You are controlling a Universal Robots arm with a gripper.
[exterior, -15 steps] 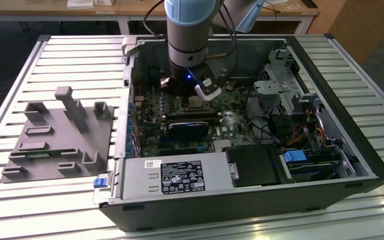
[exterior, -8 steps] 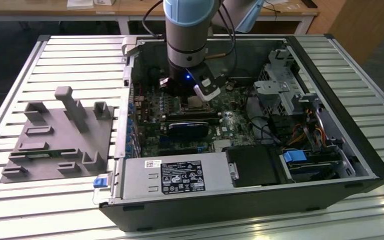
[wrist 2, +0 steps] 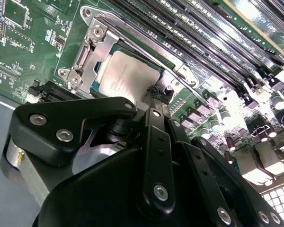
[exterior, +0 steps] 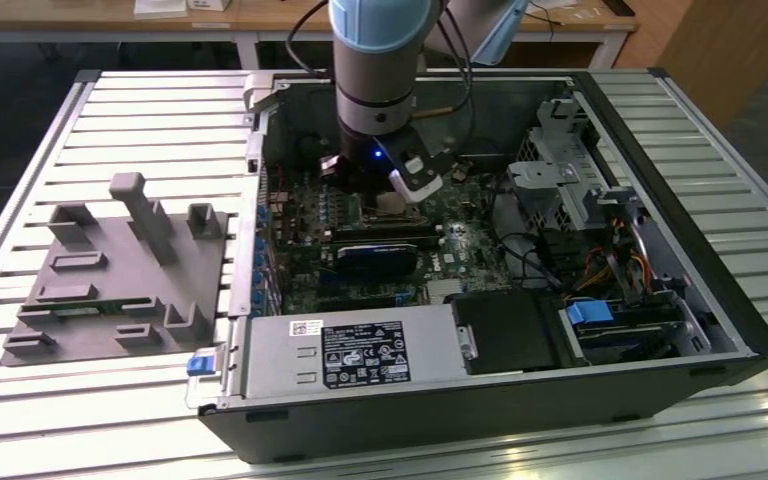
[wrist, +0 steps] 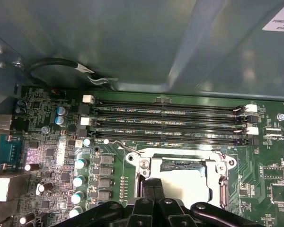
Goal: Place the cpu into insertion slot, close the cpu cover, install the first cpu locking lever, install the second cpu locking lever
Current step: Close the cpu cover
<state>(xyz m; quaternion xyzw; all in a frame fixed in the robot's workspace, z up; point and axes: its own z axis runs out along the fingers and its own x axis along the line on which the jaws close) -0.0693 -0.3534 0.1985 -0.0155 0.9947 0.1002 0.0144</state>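
Second wrist view caught gripper (wrist 2: 155, 92) pinched narrow at edge of cpu (wrist 2: 125, 75), seated in insertion slot (wrist 2: 91, 53); exterior view showed arm (exterior: 381, 60) inside case (exterior: 491, 420).

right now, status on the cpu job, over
claw shut, tips at the cpu cover edge. cpu sits in the insertion slot, cover down around it. memory slots alongside, untouched.
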